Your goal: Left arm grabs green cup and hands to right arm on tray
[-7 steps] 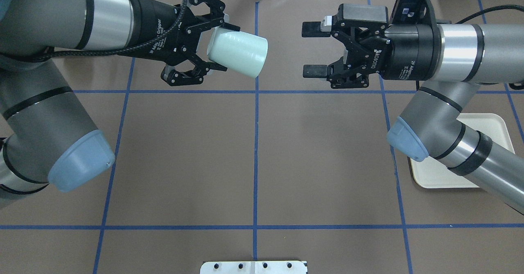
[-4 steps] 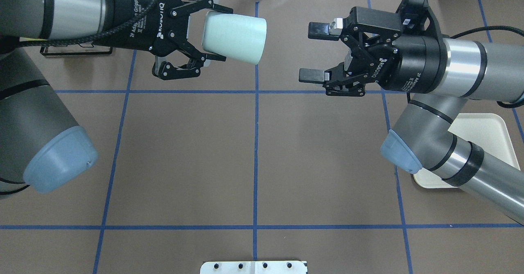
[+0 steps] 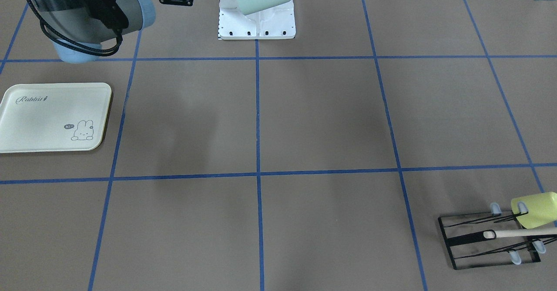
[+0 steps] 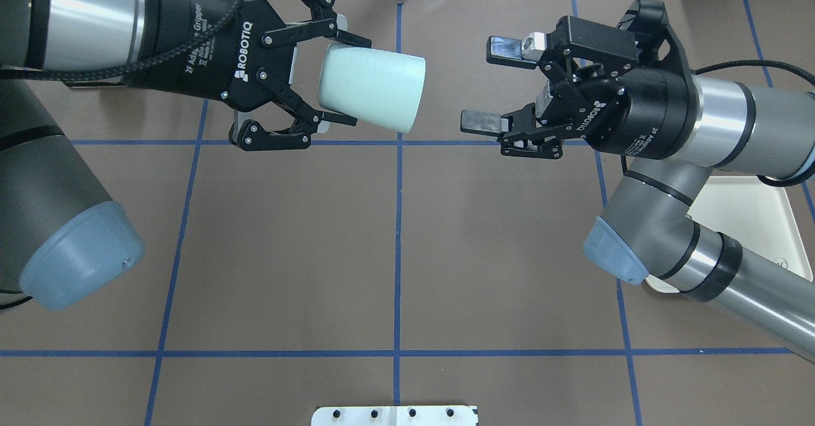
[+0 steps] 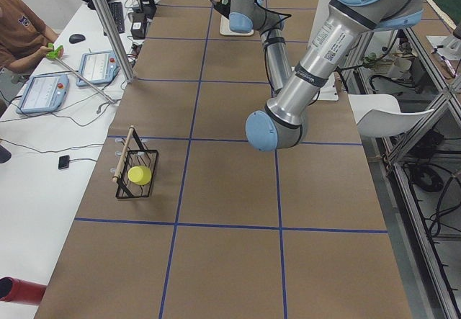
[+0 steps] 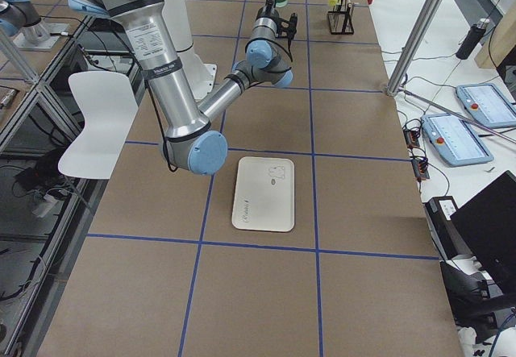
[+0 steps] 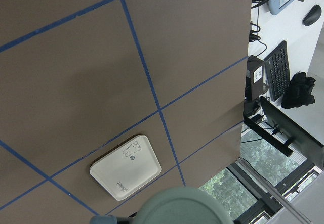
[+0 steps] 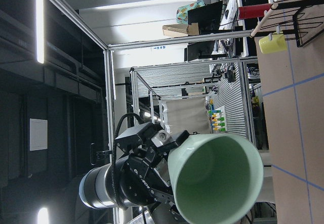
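Mint green cup (image 4: 372, 93) sideways, mouth twd right fingers (image 4: 481, 120), axis tilted down

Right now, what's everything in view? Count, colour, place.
green cup: 1, pale mint, held sideways above the table, mouth toward the right arm
tray: 1, cream-white, on the table, robot's right
yellow-green cup: 1, bright, on the rack
rack: 1, black wire, far corner, robot's left
base plate: 1, white, robot's table edge
table: 1, brown, blue grid
left arm: 1, grey-silver; left fingers shut on green cup
right arm: 1, grey-silver; right fingers open, short of the cup
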You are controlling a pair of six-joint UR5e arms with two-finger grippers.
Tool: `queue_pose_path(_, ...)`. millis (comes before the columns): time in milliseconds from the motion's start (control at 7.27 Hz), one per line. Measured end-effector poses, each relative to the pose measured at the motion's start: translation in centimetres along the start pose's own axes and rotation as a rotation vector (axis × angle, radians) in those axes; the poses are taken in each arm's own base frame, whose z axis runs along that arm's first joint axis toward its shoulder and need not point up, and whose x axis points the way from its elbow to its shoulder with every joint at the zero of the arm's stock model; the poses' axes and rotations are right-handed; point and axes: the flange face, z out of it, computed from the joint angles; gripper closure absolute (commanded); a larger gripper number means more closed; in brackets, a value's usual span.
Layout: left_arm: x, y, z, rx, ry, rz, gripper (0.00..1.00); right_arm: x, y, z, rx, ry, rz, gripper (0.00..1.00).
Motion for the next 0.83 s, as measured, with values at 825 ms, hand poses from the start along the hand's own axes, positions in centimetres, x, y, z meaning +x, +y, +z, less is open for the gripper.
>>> queue_pose_path(825, -1.1, 0.5, 1.7, -0.017, -0.043, -0.010, 0.90, 0.4, 0.4, 0.3, -0.002, -0.013, 0.010, 0.01)
